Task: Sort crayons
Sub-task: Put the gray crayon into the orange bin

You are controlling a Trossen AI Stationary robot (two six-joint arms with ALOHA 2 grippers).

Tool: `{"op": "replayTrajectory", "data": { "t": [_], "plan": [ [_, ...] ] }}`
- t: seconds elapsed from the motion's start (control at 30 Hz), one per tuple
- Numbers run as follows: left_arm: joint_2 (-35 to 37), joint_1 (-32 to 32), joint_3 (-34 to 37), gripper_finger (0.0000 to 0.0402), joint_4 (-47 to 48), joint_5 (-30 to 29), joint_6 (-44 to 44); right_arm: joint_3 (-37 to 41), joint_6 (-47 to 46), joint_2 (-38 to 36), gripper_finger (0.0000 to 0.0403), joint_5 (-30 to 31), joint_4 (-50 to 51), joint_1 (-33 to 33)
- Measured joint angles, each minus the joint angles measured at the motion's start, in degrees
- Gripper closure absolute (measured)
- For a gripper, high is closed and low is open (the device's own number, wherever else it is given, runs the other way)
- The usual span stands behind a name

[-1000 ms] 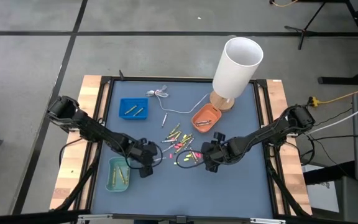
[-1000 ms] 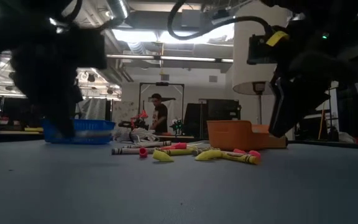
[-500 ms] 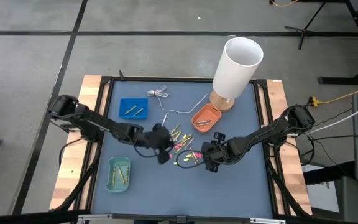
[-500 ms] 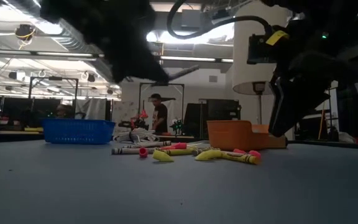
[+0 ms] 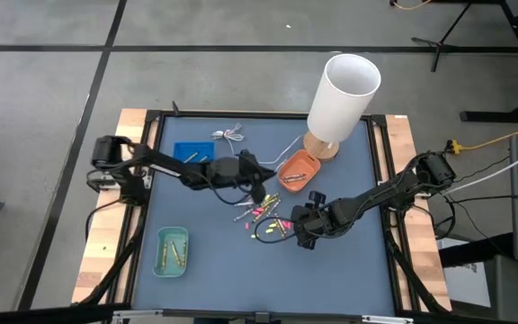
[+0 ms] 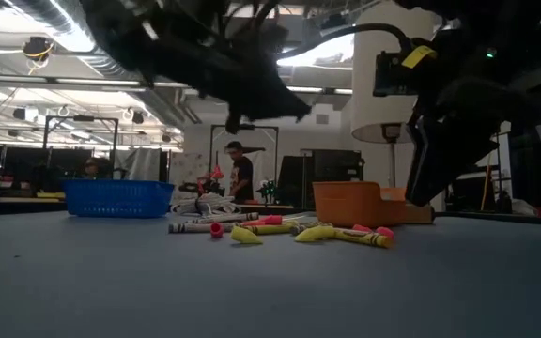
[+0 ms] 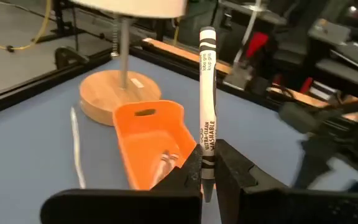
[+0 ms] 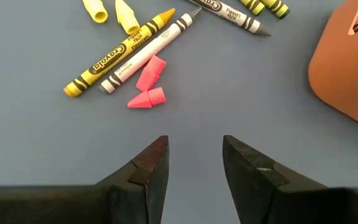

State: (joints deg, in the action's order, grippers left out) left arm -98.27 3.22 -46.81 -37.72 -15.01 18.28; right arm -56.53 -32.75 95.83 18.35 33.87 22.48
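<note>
My left gripper [image 5: 257,177] hovers beside the orange tray [image 5: 297,169], shut on a white crayon with black print [image 7: 207,99]. It shows dark and raised in the low view [image 6: 252,94]. The other crayons [image 5: 263,213], yellow, pink and white, lie loose on the blue mat between the two grippers. My right gripper [image 5: 299,227] is open and empty, low over the mat just right of the pile [image 8: 191,146]. Yellow and white crayons [image 8: 129,50] and pink pieces [image 8: 146,98] lie ahead of its fingers. My left gripper pinches the white crayon near one end [image 7: 206,163] between its two fingers. The crayon's long free part sticks out beyond the fingertips. The crayon is lifted clear of the mat, beside the left edge of the orange tray [image 7: 151,143].
A blue tray [image 5: 192,157] at the far left and a green tray [image 5: 172,251] at the near left each hold crayons. A lamp with a white shade [image 5: 344,97] stands on a wooden base [image 7: 120,99] behind the orange tray. A thin white cable [image 5: 232,137] lies at the far side.
My left gripper has left the left side of the crayon pile and swung toward the table's right and far side, rising as it went. It now hangs beside the orange tray. My right gripper has kept still.
</note>
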Motion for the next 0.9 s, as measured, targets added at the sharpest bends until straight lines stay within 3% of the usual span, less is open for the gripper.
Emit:
{"op": "replayTrajectory", "data": {
  "t": [0.3, 0.7, 0.9],
  "plan": [
    [-10.89, 3.3, -0.07, 0.0397, -13.09, 1.17, 0.07, 0.0, 0.02, 0.0, 0.0253, 0.0, 0.0, 0.0],
    [-20.1, 2.68, -11.03, 0.0397, -10.28, 1.25, 0.6, 0.0, 0.02, 0.0, 0.0253, 0.02, -0.35, 0.0],
    [-21.43, 2.71, -12.7, 0.0396, -9.17, 1.21, 0.59, 0.0, 0.04, 0.0, 0.0253, 0.02, -1.07, 0.0]
  ]
}}
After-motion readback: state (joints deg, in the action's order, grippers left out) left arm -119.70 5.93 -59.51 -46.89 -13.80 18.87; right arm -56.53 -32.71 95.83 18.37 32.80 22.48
